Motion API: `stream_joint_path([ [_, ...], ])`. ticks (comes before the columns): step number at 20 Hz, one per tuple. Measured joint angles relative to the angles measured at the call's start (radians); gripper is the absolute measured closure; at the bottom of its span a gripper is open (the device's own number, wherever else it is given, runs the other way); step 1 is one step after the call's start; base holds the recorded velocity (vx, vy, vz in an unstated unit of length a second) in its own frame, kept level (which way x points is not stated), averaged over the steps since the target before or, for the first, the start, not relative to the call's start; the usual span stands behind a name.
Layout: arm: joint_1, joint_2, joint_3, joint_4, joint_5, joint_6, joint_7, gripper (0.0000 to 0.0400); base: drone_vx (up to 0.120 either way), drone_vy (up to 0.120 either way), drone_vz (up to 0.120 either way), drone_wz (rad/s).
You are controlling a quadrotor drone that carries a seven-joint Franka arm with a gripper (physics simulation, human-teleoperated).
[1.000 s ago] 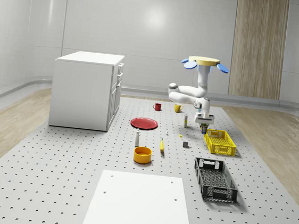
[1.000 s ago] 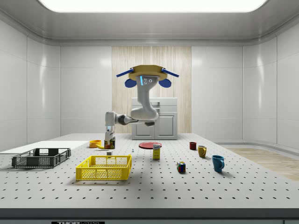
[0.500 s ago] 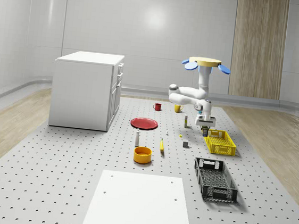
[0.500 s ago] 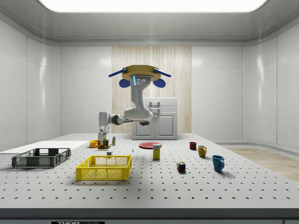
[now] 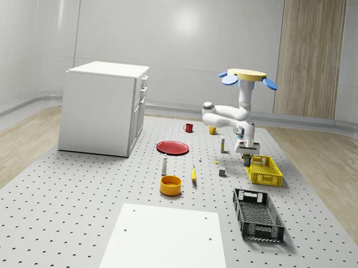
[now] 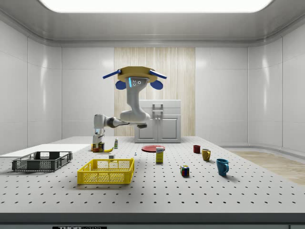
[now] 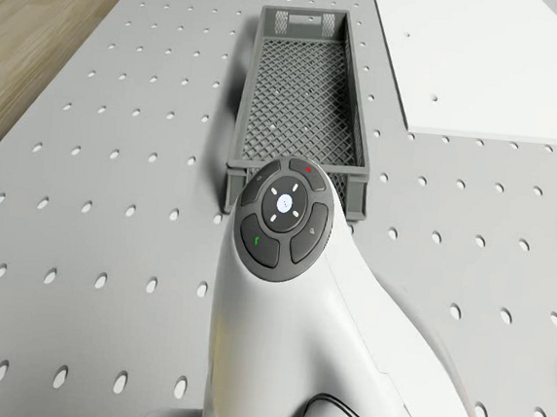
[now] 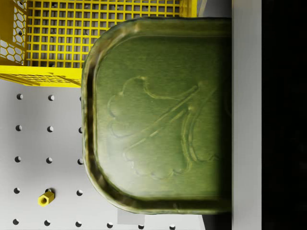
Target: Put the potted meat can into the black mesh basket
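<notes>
Green potted meat can sits clamped in the tool; the drone hovers beside the yellow basket.

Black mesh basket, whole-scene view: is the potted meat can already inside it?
No: the black mesh basket holds nothing, while the potted meat can hangs in the claw by the yellow basket.

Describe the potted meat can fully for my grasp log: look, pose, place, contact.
The potted meat can is a rounded-rectangle metal tin whose dull olive-gold end carries an embossed leaf shape. It is off the table, held in the claw, a grey finger flat against one side. It hangs by the yellow basket's edge, short of the black mesh basket.
</notes>
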Motion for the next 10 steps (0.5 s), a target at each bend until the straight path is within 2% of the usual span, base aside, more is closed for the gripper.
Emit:
stream_joint_path([
  [6, -0.001, -0.003, 0.0, 0.0, 0.001, 0.003, 0.001, 0.0119, 0.12, 0.0, 0.0, 0.0],
  [8, -0.001, -0.004, 0.001, 0.0, 0.002, 0.004, 0.001, 0.0119, 0.12, 0.0, -0.12, 0.0],
  [10, -0.001, -0.005, 0.001, 0.0, 0.002, 0.005, 0.001, 0.0119, 0.12, 0.0, 0.0, 0.0],
])
